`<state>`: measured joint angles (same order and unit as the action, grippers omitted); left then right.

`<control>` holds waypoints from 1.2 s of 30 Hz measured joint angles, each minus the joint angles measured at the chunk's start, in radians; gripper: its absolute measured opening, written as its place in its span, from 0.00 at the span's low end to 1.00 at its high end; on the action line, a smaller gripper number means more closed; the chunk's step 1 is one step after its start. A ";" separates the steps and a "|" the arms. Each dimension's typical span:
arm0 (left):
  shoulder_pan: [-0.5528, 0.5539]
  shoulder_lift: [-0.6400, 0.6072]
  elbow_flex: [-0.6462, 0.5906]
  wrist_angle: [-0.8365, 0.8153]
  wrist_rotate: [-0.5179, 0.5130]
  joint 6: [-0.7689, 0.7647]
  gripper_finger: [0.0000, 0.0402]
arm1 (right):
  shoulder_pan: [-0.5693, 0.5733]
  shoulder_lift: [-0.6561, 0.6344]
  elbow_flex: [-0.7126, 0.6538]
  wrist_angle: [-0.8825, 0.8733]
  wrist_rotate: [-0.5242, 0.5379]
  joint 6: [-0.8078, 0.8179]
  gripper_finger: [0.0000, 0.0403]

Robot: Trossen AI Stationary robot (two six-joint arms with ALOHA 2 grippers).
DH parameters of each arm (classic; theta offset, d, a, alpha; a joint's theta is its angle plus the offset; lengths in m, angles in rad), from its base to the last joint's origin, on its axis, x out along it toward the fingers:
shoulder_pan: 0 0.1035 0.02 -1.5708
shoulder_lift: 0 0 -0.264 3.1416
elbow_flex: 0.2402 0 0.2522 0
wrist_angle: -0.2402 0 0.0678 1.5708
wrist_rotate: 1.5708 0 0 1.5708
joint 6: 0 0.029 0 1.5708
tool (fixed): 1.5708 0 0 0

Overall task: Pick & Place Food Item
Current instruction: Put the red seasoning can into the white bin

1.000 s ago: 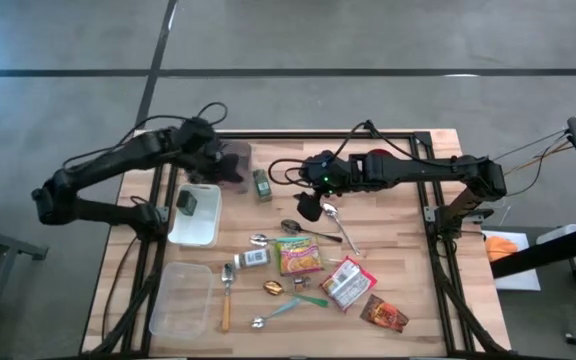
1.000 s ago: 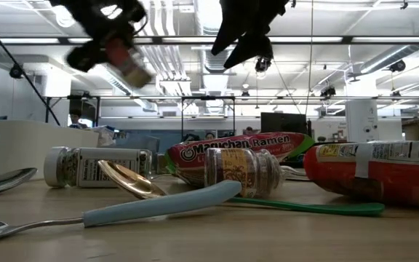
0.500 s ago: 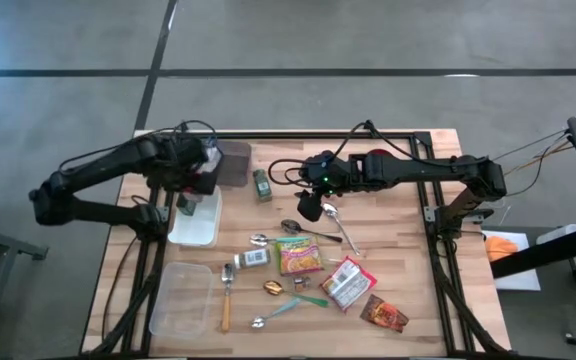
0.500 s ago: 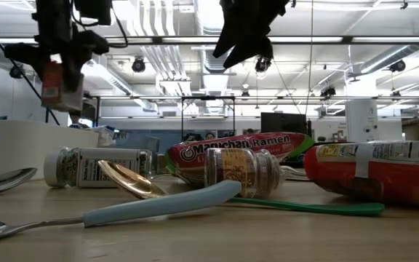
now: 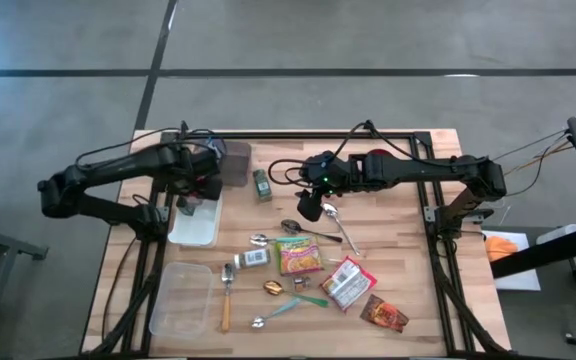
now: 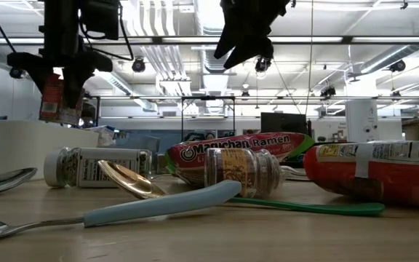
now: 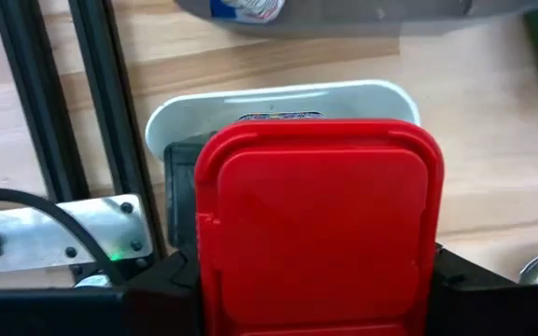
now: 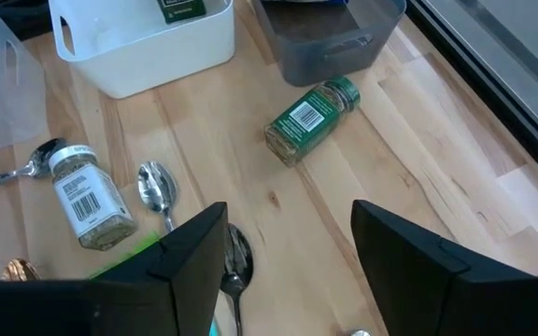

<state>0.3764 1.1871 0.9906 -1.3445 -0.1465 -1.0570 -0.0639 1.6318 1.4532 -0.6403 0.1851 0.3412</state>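
Note:
My left gripper [image 5: 200, 186] points straight down over the white bin [image 5: 194, 222] at the table's left and is shut on a red-lidded container [image 7: 316, 215]. In the low view the container [image 6: 55, 98] hangs upright above the bin's rim [image 6: 20, 135]. A dark packet [image 5: 187, 205] lies inside the bin. My right gripper [image 8: 292, 257] hovers open and holding nothing above the table's middle, over spoons [image 5: 333, 225]. A green spice jar [image 8: 311, 119] lies on its side on the wood ahead of it. My left gripper pinches the container between its two fingers [image 7: 157, 289], one on each of its two opposite sides [image 7: 205, 280] just below the red lid. The fingers come from above, pointing down. The container hangs upright, lifted clear above the white bin.
A grey bin [image 5: 233, 163] stands at the far edge beside the white one. A clear tub [image 5: 181, 298] sits at the near left. A ramen packet [image 5: 298, 255], snack packets [image 5: 348, 283], a white-labelled spice jar [image 5: 253, 258] and spoons lie scattered mid-table. Black frame rails [image 5: 148, 250] run along both sides.
My left gripper has moved toward the table's near edge and down, from over the grey bin to over the white bin, and tipped from a slant to pointing straight down. The red-lidded container came with it and now hangs upright instead of tilted.

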 joint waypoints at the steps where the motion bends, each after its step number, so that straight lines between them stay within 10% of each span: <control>1: -0.003 0.001 -0.004 0.011 -0.004 -0.006 0.48 | 0.000 0.000 0.000 0.000 0.000 0.000 0.55; 36: -0.035 -0.007 -0.299 0.286 0.008 -0.083 0.48 | 0.000 0.000 0.000 -0.038 0.000 -0.008 0.55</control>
<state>0.3412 1.1801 0.6917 -1.0588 -0.1387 -1.1397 -0.0643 1.6318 1.4528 -0.6781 0.1846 0.3328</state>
